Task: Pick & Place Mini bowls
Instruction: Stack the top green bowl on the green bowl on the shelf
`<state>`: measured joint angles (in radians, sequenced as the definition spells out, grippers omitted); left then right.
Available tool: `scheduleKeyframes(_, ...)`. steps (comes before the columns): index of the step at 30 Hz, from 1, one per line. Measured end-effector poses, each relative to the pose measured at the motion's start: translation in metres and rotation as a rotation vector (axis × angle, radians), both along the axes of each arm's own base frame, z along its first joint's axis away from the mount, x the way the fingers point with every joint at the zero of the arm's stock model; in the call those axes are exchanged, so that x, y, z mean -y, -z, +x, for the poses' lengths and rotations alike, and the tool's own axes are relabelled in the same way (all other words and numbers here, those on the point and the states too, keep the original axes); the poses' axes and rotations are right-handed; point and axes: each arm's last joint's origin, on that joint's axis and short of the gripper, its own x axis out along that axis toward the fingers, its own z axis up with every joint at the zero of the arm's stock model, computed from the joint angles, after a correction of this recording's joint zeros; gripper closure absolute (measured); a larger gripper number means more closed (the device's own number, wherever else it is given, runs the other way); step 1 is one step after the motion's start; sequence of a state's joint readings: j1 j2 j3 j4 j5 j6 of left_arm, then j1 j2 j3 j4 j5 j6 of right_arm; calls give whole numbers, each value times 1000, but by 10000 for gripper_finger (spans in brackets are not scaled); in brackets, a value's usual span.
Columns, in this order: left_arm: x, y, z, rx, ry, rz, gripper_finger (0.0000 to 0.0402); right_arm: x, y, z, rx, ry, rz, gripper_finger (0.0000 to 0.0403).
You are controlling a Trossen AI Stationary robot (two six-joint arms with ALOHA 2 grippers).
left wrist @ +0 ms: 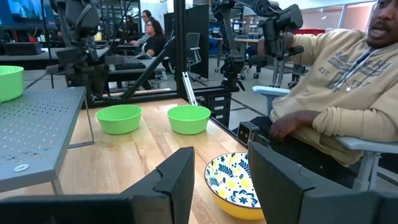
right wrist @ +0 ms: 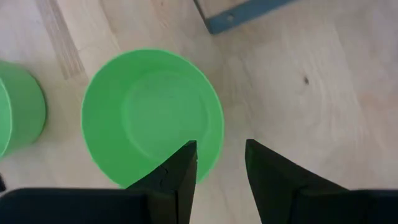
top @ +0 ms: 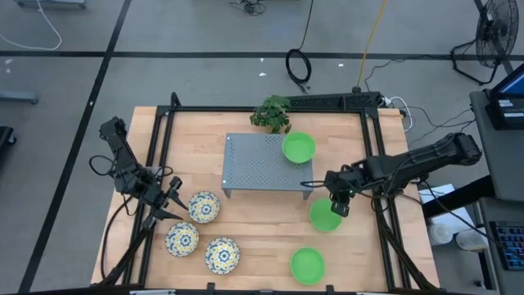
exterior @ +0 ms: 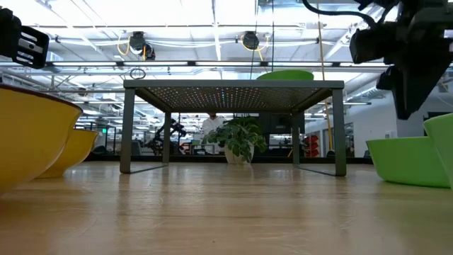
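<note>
From the high view I see my right gripper (top: 337, 202) hanging over a green bowl (top: 323, 217) on the table (top: 262, 246), just right of the grey rack's (top: 264, 161) front corner. A second green bowl (top: 307, 265) sits nearer the front edge and a third (top: 298, 147) rests on the rack's right end, close to the plant (top: 273, 113). My left gripper (top: 169, 201) waits at the table's left, just beside the nearest of three floral bowls (top: 204, 206), the others at (top: 182, 238) and (top: 222, 255). In the low view the rack (exterior: 233, 86) stands mid-table with the green bowl (exterior: 284, 74) on top, the plant (exterior: 239, 139) behind, and a green bowl (exterior: 407, 160) at right under the right arm. In the left wrist view my fingers (left wrist: 176, 180) stand apart over a floral bowl (left wrist: 233, 184), with two green bowls (left wrist: 119, 118) and (left wrist: 189, 119) farther off and a seated person (left wrist: 336, 99) beside the table. In the right wrist view my fingers (right wrist: 180, 171) are apart, straddling the near rim of the green bowl (right wrist: 149, 112), not closed on it; another green bowl (right wrist: 22, 106) shows at the edge.
</note>
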<state>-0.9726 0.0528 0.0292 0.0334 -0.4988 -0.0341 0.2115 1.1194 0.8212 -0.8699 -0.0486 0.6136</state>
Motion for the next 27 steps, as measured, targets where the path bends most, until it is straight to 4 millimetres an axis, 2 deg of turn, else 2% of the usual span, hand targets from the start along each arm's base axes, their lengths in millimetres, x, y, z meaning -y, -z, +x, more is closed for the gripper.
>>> scheduleKeyframes(27, 0, 0, 0, 0, 0, 0, 249, 1, 42, -6, 31, 2, 10, 277)
